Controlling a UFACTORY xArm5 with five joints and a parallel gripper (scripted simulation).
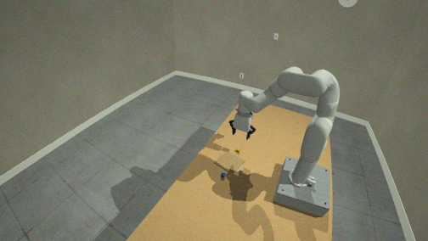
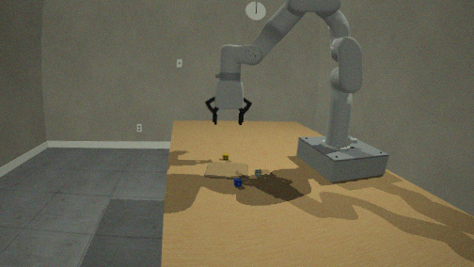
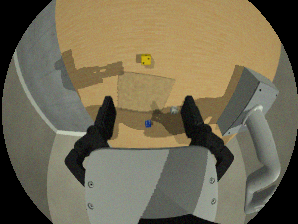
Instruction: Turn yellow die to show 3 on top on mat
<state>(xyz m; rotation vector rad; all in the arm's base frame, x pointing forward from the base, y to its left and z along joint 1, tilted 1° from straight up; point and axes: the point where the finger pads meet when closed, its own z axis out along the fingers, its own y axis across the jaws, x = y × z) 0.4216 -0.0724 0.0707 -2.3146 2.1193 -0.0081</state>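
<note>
The yellow die (image 1: 238, 149) (image 2: 226, 157) (image 3: 145, 60) lies on the bare table just beyond the far edge of the tan mat (image 1: 229, 161) (image 2: 227, 169) (image 3: 143, 91), off the mat. A blue die (image 1: 222, 175) (image 2: 238, 182) (image 3: 148, 123) lies on the table at the mat's near edge. A grey die (image 1: 240, 172) (image 2: 258, 172) (image 3: 174, 110) lies by the mat's corner towards the robot base. My gripper (image 1: 242, 132) (image 2: 228, 119) (image 3: 148, 103) is open and empty, hanging high above the table over the mat's area.
The robot's grey base block (image 1: 303, 191) (image 2: 343, 158) (image 3: 248, 99) stands on the table (image 1: 191, 212) (image 2: 282, 226) to the right of the dice. The table's left edge drops to the grey tiled floor (image 1: 106, 148) (image 2: 71, 197).
</note>
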